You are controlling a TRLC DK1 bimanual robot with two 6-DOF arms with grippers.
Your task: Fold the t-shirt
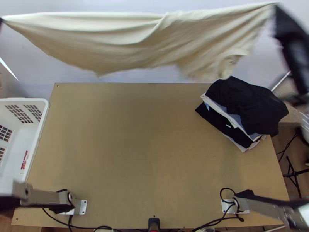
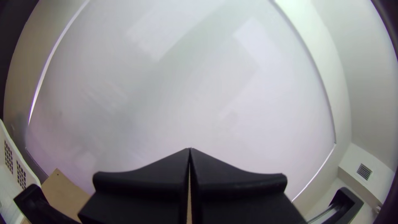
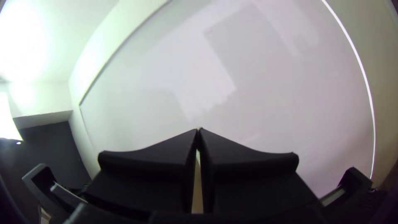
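- Top view: the cream t-shirt (image 1: 127,38) hangs aloft across the top of the frame, beyond the far edge of the surface (image 1: 135,147); its upper edge is drawn nearly straight, the lower part sagging in creases. Judged purpose: its own weight opens the cloth before laying down.
- Top view, upper right: the right claw (image 1: 275,7) grips one end, opposing the pull at upper left.
- Top view: stacked garments (image 1: 247,108) sit at right, white basket (image 1: 43,116) at left, presumably flanking the folding area.
- Left wrist view: the left claw (image 2: 190,150) is clenched, evidently pinching the other end.
- Right wrist view: tips meet, pinching the cloth's margin.
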